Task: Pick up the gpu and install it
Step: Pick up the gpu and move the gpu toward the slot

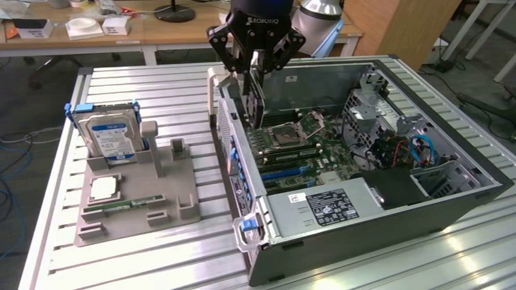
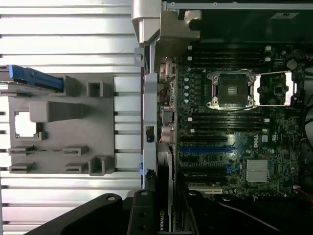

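The gpu (image 1: 256, 99), a thin dark card, hangs upright and nearly edge-on from my gripper (image 1: 255, 65), which is shut on its top edge. It hovers over the open computer case (image 1: 451, 199), above the motherboard's near-left part beside the CPU socket (image 1: 289, 134). In the wrist view the gpu (image 2: 164, 196) is a slim blade with a green logo, clamped by my gripper (image 2: 164, 218), whose dark fingers (image 2: 142, 213) flank it. The card lies along the case's rear wall, near the blue expansion slot (image 2: 205, 147) on the motherboard (image 2: 234, 127).
A grey parts holder (image 1: 153, 193) sits on the slatted table at the exterior view's left. It carries a blue-labelled hard drive (image 1: 113, 136), a processor chip (image 1: 105, 188) and a green memory stick (image 1: 121, 205). The power supply (image 1: 327, 208) and drive cage (image 1: 379, 115) crowd the case.
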Robot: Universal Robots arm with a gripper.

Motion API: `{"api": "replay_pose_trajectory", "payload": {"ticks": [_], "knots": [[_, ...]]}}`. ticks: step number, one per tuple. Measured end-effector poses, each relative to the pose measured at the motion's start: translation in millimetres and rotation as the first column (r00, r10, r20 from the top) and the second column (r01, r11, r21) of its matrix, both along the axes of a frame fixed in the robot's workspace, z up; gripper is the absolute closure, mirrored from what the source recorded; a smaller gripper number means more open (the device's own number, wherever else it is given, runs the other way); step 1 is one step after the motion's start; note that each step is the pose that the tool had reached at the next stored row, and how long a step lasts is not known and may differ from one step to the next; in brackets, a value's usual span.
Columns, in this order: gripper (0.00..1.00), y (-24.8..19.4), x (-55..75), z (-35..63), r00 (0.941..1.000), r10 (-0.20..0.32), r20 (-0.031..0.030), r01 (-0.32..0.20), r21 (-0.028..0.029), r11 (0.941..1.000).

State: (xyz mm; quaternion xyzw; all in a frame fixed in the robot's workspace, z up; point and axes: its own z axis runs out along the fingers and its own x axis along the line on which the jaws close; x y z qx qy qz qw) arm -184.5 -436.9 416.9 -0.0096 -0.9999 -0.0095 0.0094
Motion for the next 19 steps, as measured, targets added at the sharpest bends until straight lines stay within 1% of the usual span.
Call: {"api": "replay_pose_trajectory", "payload": {"ticks": [2,9,19], "knots": [[0.74,0.3,0.3,0.0,1.0000,0.000,-0.0001,0.000,-0.0041,1.0000],[0.74,0.3,1.9,0.1,1.0000,0.000,-0.0001,0.000,-0.0043,1.0000],[0.74,0.3,10.0,0.0,1.0000,0.000,-0.0001,0.000,-0.0043,1.0000]]}}
